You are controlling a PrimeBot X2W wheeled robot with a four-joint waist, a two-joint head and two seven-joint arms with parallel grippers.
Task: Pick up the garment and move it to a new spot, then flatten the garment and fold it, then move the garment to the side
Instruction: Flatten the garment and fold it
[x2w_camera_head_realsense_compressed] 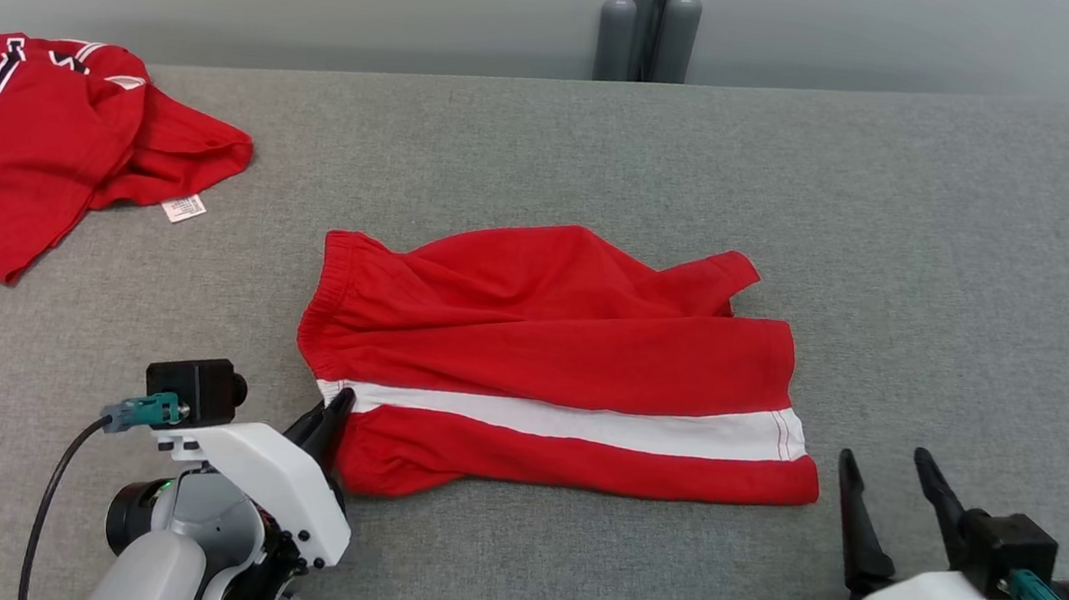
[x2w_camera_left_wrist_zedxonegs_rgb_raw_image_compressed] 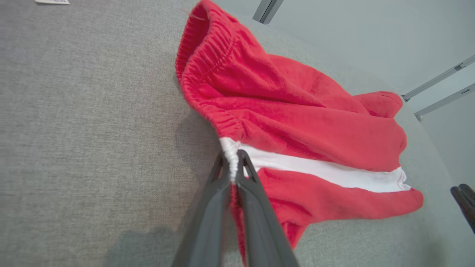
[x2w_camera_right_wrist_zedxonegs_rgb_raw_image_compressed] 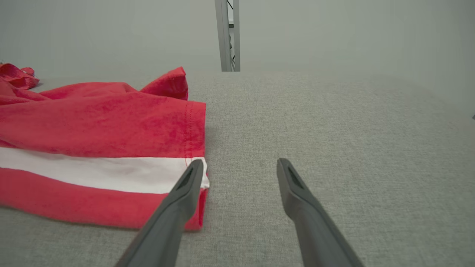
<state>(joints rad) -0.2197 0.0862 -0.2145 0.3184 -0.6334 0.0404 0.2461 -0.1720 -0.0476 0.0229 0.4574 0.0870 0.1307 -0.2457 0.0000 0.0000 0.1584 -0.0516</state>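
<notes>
At lower left, the left gripper [x2w_camera_head_realsense_compressed: 332, 416] is closed on the waistband [x2w_camera_left_wrist_zedxonegs_rgb_raw_image_compressed: 230, 147] of the red shorts [x2w_camera_head_realsense_compressed: 550, 342]; the right gripper [x2w_camera_head_realsense_compressed: 883, 466] is wide open, empty. Pick-up step; next probably a second grasp, with the right gripper.

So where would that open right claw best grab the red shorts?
Probably the leg hem by the white stripe, approached from the right: it lies flat, nearest the open right gripper, opposite the waistband the left gripper pinches.

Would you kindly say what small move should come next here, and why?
Probably ease the open right gripper onto the hem of the red white-striped fabric shorts and close: the left gripper pinches the waistband, but the hem lies free.
</notes>
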